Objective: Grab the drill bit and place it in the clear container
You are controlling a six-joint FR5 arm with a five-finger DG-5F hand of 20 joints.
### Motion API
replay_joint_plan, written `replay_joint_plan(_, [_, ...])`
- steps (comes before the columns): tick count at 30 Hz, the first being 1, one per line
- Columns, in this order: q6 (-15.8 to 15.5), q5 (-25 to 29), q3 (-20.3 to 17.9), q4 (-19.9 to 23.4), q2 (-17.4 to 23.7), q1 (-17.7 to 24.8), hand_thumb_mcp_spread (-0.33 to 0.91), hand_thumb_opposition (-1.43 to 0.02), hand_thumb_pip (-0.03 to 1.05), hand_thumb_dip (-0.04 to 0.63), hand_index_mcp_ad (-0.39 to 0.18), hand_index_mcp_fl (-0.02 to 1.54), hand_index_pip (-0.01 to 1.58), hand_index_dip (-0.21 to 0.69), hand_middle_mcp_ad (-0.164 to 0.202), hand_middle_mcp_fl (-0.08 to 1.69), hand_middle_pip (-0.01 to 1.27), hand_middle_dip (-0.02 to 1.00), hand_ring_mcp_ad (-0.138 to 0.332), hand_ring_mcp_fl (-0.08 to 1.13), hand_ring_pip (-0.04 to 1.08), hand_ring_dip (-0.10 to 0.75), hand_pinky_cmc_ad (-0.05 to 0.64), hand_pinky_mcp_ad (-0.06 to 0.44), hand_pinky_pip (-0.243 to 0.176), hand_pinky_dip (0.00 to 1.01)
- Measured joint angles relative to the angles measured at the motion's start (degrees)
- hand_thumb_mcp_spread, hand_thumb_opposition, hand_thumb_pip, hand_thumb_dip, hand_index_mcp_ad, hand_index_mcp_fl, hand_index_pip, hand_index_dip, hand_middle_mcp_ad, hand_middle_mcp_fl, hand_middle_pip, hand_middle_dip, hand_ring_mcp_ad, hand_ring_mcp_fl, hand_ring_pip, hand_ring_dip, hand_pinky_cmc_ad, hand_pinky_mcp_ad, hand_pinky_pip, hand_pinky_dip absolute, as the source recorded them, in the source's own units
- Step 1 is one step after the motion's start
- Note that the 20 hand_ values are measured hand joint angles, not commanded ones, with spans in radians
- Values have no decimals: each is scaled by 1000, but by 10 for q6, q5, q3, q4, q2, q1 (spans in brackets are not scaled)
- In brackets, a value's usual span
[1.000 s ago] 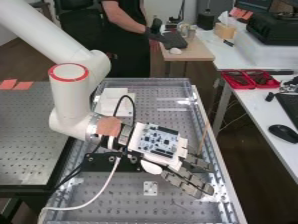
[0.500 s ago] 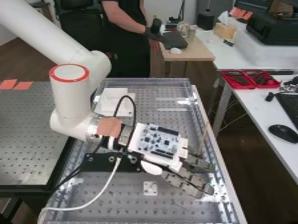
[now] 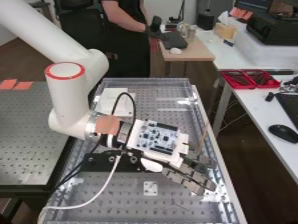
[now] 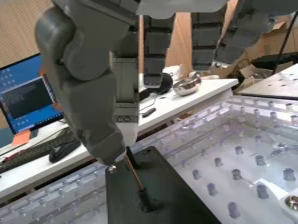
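Observation:
The hand [image 3: 187, 172] is over the right part of the clear container [image 3: 120, 205], tilted down toward its right wall in the high view. In the wrist view the hand [image 4: 83, 100] reaches down to a thin copper-coloured drill bit [image 4: 136, 175]. The bit slants, its darker lower end at a flat black block [image 4: 163, 192]. Whether the hand has hold of the bit cannot be made out. The clear container [image 4: 253, 155] with its studded floor lies around and beside the block.
A white bench [image 3: 266, 112] with a black mouse [image 3: 283, 133] and red trays [image 3: 249, 79] runs along the right. A dark perforated table [image 3: 30, 135] adjoins on the left. White sheets [image 3: 113, 102] lie near the container's far end.
In the high view the hand has shifted and turned slightly, its circuit board moving a little up and left. The container and bench have kept their places.

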Motion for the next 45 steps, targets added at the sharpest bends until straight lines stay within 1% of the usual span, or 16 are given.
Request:
replay_joint_plan(2, [1,3,0,1,2,0,632,-920,482,251,-75,672,1292,106,-19,264,126,175,216,129,101,-37,297,182,-96,180])
replay_joint_plan(4, [1,2,-1,3,5,0,646,-920,422,246,-75,716,1292,106,-23,260,126,175,216,129,101,-37,300,182,-96,180])
replay_joint_plan(5, [1,2,-2,4,7,0,646,-920,422,246,-75,723,1290,106,-23,281,126,175,216,129,101,-37,300,182,-96,180])
replay_joint_plan(11, [-7,-1,-7,5,28,1,646,-920,422,241,-77,723,1290,106,-23,279,126,175,216,129,101,-37,295,182,-96,178])
replay_joint_plan(14, [-20,0,-12,2,51,3,646,-923,422,241,-77,744,1279,106,-23,279,126,175,216,129,101,-37,293,182,-99,178])
replay_joint_plan(16, [-36,2,-17,-2,75,7,648,-925,422,241,-77,738,1262,106,-23,279,126,175,216,129,101,-37,302,182,-99,178])
replay_joint_plan(19, [-51,1,-25,-6,103,11,646,-925,422,241,-77,740,1258,106,-19,279,129,175,216,129,101,-37,309,182,-99,178])
replay_joint_plan(20, [-54,0,-27,-7,111,13,646,-937,422,241,-77,770,1246,106,-23,279,126,175,216,129,101,-37,309,183,-96,178])
replay_joint_plan(22, [-62,-1,-35,-8,134,19,642,-942,424,241,-77,771,1229,112,-23,283,129,175,216,129,101,-37,309,183,-96,178])
replay_joint_plan(23, [-63,0,-37,-9,139,21,642,-941,424,244,-77,777,1215,113,-23,283,126,176,216,129,101,-37,309,183,-99,178])
replay_joint_plan(25, [-70,2,-45,-10,161,30,642,-956,422,244,-77,813,1183,113,-23,279,124,176,216,129,101,-37,309,183,-99,178])
replay_joint_plan(28, [-75,-7,-51,-12,177,38,642,-956,422,241,-77,813,1162,126,-23,279,126,188,216,129,101,-37,309,183,-99,178])
replay_joint_plan(31, [-77,-31,-54,-15,189,44,646,-969,422,241,-77,826,1152,154,-23,279,129,188,216,129,99,-37,307,180,-96,178])
replay_joint_plan(37, [-78,-45,-61,-24,209,67,634,-972,422,244,-77,846,1101,162,-23,274,126,188,216,129,99,-38,307,183,-96,178])
replay_joint_plan(42, [-75,-71,-64,-30,215,84,635,-972,422,244,-77,850,1100,173,-23,298,126,188,216,129,101,-38,307,180,-96,178])
replay_joint_plan(45, [-73,-87,-65,-35,217,97,637,-979,422,244,-77,852,1086,201,-23,298,126,188,216,129,101,-38,311,183,-96,178])
